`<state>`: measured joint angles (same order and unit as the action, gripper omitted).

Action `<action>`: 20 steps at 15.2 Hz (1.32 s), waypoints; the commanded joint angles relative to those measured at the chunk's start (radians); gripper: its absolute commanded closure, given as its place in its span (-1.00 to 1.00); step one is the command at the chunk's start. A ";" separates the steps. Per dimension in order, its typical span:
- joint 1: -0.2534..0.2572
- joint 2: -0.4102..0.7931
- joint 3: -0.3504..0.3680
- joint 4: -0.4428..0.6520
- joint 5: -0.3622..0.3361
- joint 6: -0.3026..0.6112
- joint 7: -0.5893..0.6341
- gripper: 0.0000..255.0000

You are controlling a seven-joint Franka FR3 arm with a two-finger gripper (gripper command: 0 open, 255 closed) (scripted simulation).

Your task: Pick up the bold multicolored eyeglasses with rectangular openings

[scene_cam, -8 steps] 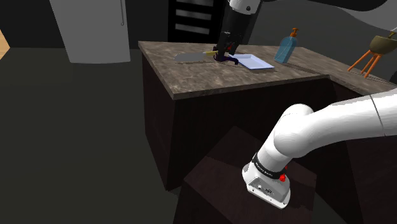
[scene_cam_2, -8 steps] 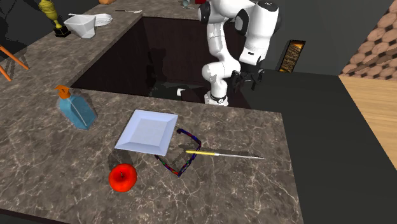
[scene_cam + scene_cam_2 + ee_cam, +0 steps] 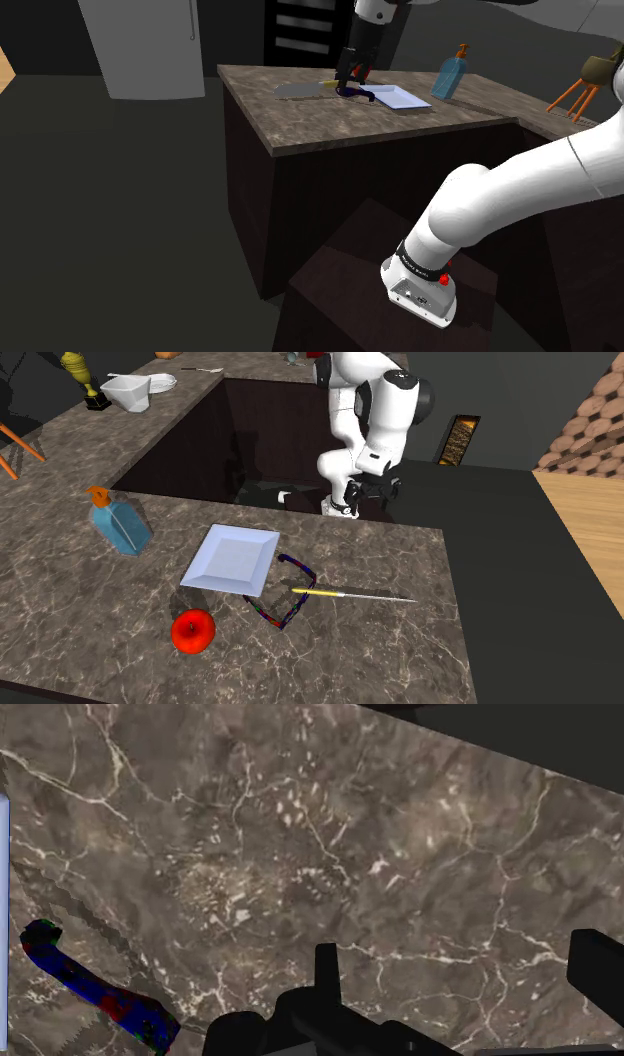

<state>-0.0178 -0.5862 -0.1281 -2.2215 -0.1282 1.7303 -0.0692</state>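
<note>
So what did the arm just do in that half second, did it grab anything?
The gripper dropped a little and swung toward the second exterior view's left, turning as it went. Its fingers are open and it took hold of nothing. The multicolored eyeglasses, the white plate and the blue bottle stayed where they were.
</note>
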 commanded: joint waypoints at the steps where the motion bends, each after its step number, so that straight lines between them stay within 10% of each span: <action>1: -0.010 0.061 -0.036 0.035 -0.004 0.026 -0.029 -1.00; 16: -0.086 0.569 -0.266 0.434 0.123 0.105 -0.276 -1.00; 20: -0.088 0.573 -0.266 0.397 0.124 0.145 -0.277 -1.00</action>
<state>-0.1055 -0.0170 -0.3929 -1.8175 -0.0053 1.8642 -0.3448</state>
